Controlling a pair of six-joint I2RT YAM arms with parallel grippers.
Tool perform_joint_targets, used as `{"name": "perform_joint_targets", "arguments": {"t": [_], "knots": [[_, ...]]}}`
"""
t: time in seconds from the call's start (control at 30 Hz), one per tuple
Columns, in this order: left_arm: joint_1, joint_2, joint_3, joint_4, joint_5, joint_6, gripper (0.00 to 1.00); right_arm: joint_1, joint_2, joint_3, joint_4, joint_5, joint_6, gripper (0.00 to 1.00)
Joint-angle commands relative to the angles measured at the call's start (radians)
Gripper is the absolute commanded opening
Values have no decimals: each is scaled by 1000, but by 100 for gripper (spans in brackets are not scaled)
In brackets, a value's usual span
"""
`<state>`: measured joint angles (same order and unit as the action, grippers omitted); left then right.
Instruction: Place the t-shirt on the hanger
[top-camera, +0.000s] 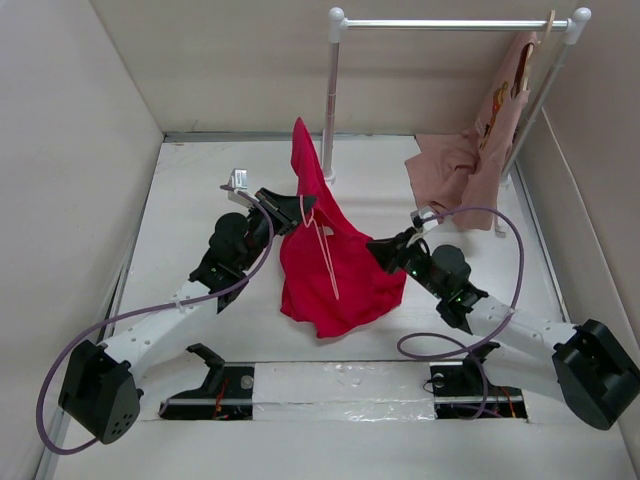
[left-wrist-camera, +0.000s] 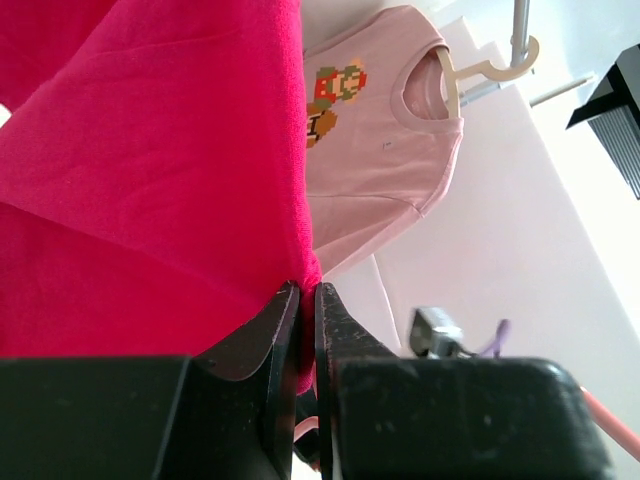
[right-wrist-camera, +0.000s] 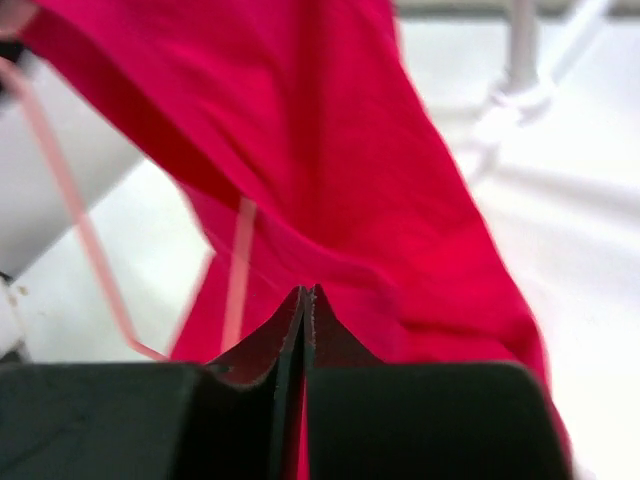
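Top external: t-shirt (top-camera: 350, 290) hung bunched between arms, low over table (top-camera: 190, 180), hanger (top-camera: 328, 265) wire across its front. Left gripper (top-camera: 298, 206) was clenched on cloth near top; right gripper (top-camera: 376, 244) was empty near side edge. Likely best: pull opening taut, steady hanger, feed shoulder in slowly.

White table (top-camera: 200, 200), matte. Clothes rack (top-camera: 330, 100) stands far right, its post foot on the surface. Pink-tan shirt (top-camera: 455, 165) hangs from it, lower part spread on the table. Red t-shirt (top-camera: 330, 270): bottom edge seems to touch mid-table. Left arm base (top-camera: 98, 390) and right arm base (top-camera: 595, 372) sit at the near edge.
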<state>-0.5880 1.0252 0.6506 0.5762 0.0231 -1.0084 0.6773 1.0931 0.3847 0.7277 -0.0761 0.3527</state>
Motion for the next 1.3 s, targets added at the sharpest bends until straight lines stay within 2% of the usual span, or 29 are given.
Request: {"name": "perform_joint_targets", "arguments": {"t": [0.0, 0.03, 0.07, 0.13, 0.23, 0.47, 0.67, 0.97, 1.07, 1.13, 1.27], "knots": [[8, -36, 31, 68, 31, -7, 0, -67, -36, -46, -8, -103, 35, 20], [8, -39, 29, 73, 28, -10, 0, -79, -32, -46, -20, -144, 26, 33], [8, -42, 27, 73, 29, -10, 0, -88, -26, -44, -30, -163, 20, 51], [8, -39, 41, 62, 31, -9, 0, -104, 7, -27, -51, -258, 11, 57], [8, -39, 38, 76, 37, -12, 0, -114, 53, -29, -2, -361, 15, 55], [8, -36, 46, 90, 49, -18, 0, -114, 168, -26, 70, -352, 32, 43], [8, -60, 50, 68, 38, -7, 0, -114, 180, -35, 88, -298, 45, 45], [8, -54, 43, 76, 46, -4, 0, -114, -62, -32, -125, -179, 3, 50], [8, -48, 37, 96, 58, -19, 0, -114, -9, -6, -168, -123, -4, 52], [8, -47, 41, 93, 58, -19, 0, -114, 42, 20, -174, -163, -4, 53], [8, -48, 40, 90, 58, -22, 0, -114, 140, 19, -76, -246, 28, 54]]}}
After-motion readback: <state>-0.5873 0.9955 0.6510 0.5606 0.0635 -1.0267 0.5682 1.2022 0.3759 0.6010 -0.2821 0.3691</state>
